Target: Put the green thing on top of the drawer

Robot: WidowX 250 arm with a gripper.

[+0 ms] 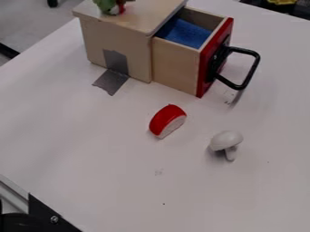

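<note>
I see the green toy [105, 6] resting on top of the wooden cabinet [97, 36], near its far edge, with a small red part against it; the toy's upper part is cut off by the top of the view. I cannot tell how far open my end effector is, or whether it has hold of anything.

The drawer [174, 63] is pulled out to the right of the cabinet, with a blue lining [185, 32] inside, a red front panel [205, 63] and a black handle [252, 69]. Gray tape [111, 82] runs from the cabinet's side down onto the white tabletop [109, 158]. Nearer me lie a red-and-white toy food piece [165, 118] and, well apart from the cabinet, a pale toy mushroom [227, 137], the two not touching.
</note>
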